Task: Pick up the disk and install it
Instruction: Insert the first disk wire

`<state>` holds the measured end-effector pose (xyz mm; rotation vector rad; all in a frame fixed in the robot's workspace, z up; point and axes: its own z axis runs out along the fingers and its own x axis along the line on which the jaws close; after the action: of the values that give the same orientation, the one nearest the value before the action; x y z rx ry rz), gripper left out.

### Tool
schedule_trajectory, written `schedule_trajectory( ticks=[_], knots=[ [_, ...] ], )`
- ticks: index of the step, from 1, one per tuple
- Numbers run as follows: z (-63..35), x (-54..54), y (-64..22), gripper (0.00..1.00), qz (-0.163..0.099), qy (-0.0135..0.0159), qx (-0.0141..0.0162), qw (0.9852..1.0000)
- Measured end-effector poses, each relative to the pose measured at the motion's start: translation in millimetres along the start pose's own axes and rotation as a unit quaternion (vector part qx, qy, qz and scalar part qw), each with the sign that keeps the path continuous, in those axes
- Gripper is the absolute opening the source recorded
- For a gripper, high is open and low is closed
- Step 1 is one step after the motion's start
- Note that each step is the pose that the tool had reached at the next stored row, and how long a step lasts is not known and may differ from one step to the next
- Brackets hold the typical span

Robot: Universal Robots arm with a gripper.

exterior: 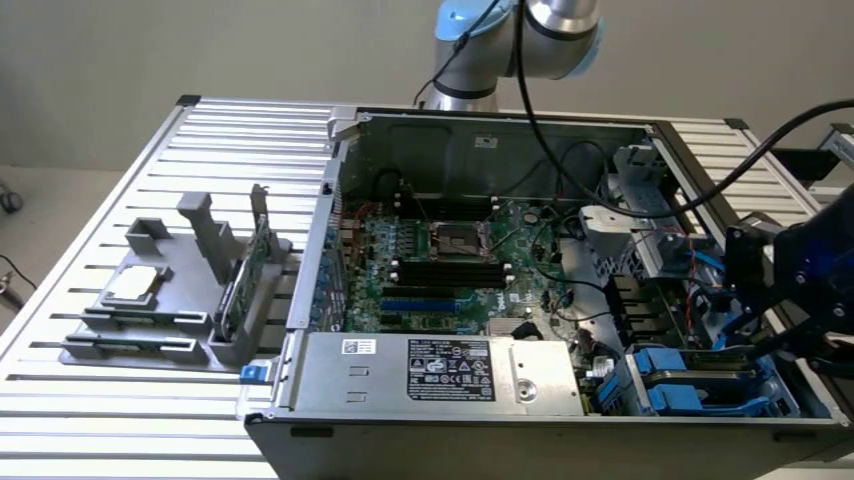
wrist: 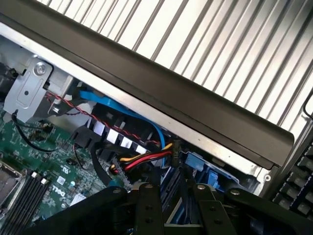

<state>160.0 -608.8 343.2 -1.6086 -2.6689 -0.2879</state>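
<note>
Exterior view
Table: a slatted metal table (exterior: 160, 160) carried an open computer case (exterior: 334, 200) at the centre of the frame.
Arm: its base stood at the top centre, with black cables running down towards the right edge.
Gripper: the gripper (exterior: 781, 335) hung dark at the right edge, just above the case's lower right corner.
Disk: the disk (exterior: 667, 372), in its blue carrier, sat in the bay at the lower right corner of the case, just beside the gripper.
Grip: whether anything was held could not be told.
Case interior: the motherboard (exterior: 441, 250) lay at the centre and a labelled power supply (exterior: 441, 370) at the lower centre.
Fixture: at the left, a grey tray (exterior: 147, 340) held a small silver chip (exterior: 134, 285) and an upright green card (exterior: 247, 275).

Wrist view
Gripper: the gripper (wrist: 173, 196) reached in at the bottom centre, with blue plastic just behind it.
Case wall: a dark wall (wrist: 171, 83) crossed the frame diagonally.
Cables: a blue cable (wrist: 122, 110) and a red, yellow and black bundle (wrist: 146, 159) ran below that wall.
Grip: it could not be told here either.
</note>
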Motion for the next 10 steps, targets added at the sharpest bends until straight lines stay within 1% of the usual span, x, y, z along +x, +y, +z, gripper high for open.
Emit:
schedule_trajectory(
  ticks=[2,5,6,10],
  knots=[
    [0.5,-0.9,1.1,0.31,0.002,-0.0001,-0.0002,1.0],
    [1.6,-2.1,1.9,0.31,0.003,0.0013,-0.001,1.0],
    [2.1,-2.3,2.0,0.31,0.003,0.0024,-0.0016,1.0],
    [4.0,-3.6,3.1,0.31,0.004,0.0101,-0.005,0.9999]
  ],
)
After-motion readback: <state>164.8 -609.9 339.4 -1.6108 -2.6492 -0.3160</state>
